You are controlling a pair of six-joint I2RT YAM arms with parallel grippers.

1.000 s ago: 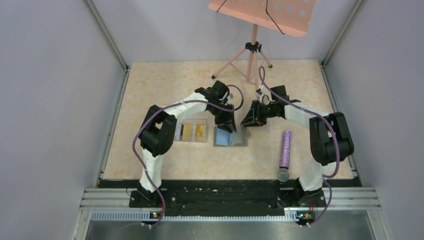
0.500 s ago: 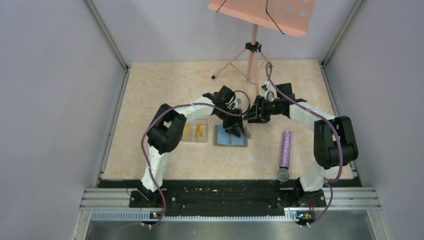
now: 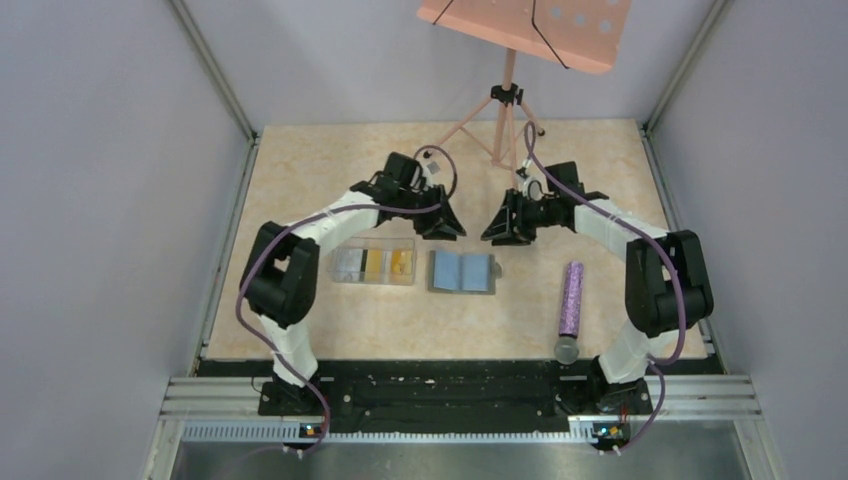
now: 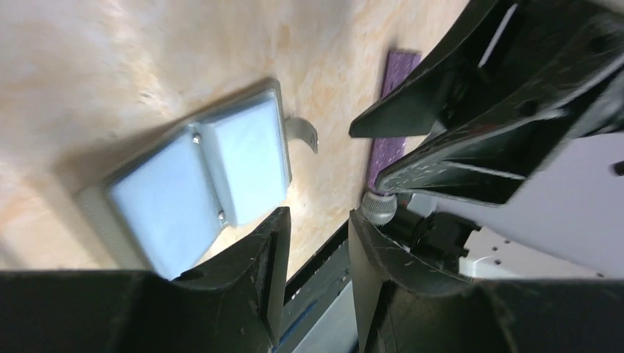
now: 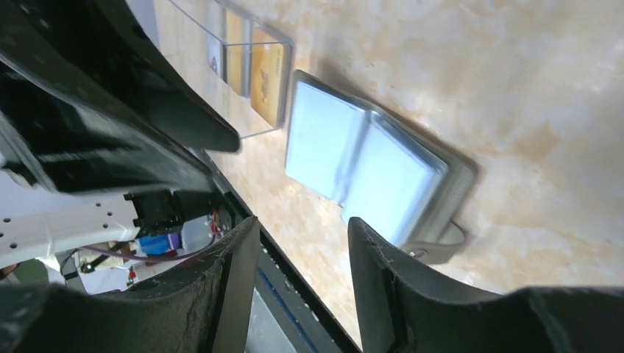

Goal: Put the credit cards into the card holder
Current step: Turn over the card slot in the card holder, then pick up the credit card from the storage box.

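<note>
The card holder (image 3: pixel 462 271) lies open and flat on the table, both halves showing pale blue faces; it also shows in the left wrist view (image 4: pixel 199 173) and the right wrist view (image 5: pixel 368 165). Orange and yellow credit cards (image 3: pixel 385 262) sit in a clear box (image 3: pixel 345 277) just left of it, seen again as cards (image 5: pixel 261 70). My left gripper (image 3: pixel 447 228) hovers beyond the holder's left half, open and empty (image 4: pixel 316 220). Beyond the holder's right end, my right gripper (image 3: pixel 497 234) also stands open with nothing between its fingers (image 5: pixel 303 224).
A purple glitter cylinder (image 3: pixel 570 300) with a silver cap lies to the right of the holder. A pink music stand's tripod (image 3: pixel 500 125) stands at the back. Grey walls enclose the table on three sides.
My left gripper has lifted off the card holder and drawn back toward the far side. The right gripper has opened wider. The holder now lies uncovered.
</note>
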